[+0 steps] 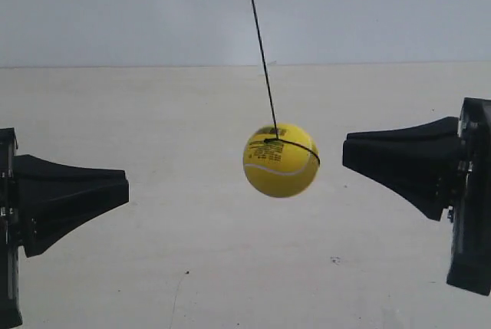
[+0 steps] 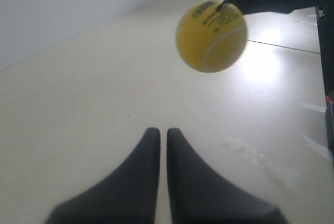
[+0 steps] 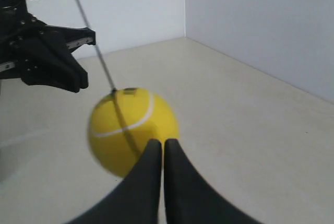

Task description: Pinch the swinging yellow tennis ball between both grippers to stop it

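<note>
Horizontally, the left gripper [image 2: 159, 130] and right gripper [image 3: 162, 141] point at each other, both closed and empty; the yellow tennis ball [image 1: 281, 159] hangs between, nearer the right gripper.

Yellow tennis ball [image 3: 125, 125] motion-blurred in right wrist view, lower part hidden behind right claw [image 3: 162, 143]. Label print [image 1: 266, 143] too small to read. String [image 1: 258, 37] runs off exterior view's top edge. Left claw [image 2: 159, 131] base cut by frame edge.

A plain pale wall [image 1: 115, 7] rises behind the cream desk [image 1: 192, 268], meeting another at a corner [image 3: 185, 4]. Bright glare [image 2: 269, 65] marks the desk.
</note>
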{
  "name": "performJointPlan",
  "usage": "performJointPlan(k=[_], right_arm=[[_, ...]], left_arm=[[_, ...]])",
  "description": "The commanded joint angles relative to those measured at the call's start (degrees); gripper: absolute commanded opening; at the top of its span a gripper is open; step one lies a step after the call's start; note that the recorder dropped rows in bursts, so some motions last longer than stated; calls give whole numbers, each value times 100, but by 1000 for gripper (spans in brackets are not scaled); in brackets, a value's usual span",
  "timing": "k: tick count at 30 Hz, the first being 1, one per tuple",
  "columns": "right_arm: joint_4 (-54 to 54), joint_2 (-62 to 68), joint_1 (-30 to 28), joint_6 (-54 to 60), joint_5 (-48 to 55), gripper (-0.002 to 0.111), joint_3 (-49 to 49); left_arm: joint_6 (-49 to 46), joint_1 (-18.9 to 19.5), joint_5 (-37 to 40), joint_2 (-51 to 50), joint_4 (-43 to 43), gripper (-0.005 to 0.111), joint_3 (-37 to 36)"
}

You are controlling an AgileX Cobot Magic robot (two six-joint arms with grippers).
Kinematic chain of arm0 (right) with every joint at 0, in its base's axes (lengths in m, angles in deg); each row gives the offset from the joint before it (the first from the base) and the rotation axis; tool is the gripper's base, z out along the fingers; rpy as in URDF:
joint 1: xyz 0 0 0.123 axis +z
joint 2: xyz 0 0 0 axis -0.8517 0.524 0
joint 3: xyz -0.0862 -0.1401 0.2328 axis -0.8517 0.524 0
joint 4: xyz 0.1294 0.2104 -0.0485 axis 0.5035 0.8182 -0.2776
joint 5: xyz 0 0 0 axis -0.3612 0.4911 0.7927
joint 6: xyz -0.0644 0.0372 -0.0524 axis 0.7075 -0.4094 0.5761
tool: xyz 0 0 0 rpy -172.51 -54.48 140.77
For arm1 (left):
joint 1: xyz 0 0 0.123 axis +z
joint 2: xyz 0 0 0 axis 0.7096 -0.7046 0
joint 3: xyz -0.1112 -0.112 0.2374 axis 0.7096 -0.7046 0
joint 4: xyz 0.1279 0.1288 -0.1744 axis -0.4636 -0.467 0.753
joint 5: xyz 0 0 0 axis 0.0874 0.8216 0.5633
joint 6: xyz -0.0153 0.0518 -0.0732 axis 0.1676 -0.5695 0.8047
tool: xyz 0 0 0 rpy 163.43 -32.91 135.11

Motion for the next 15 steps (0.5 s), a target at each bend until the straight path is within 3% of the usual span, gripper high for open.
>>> performJointPlan(k=[1,8,15], right_arm=[[-82,3,514,167,139,0,17],[503,3,1651,571,1464,0,17],[593,3,1934,704,1789,0,-152]], left_arm=[[-46,-50,-110,-32,147,5,26],[-46,-50,-162,-41,124,5,26],[-46,-50,-245,-41,-51,5,26]])
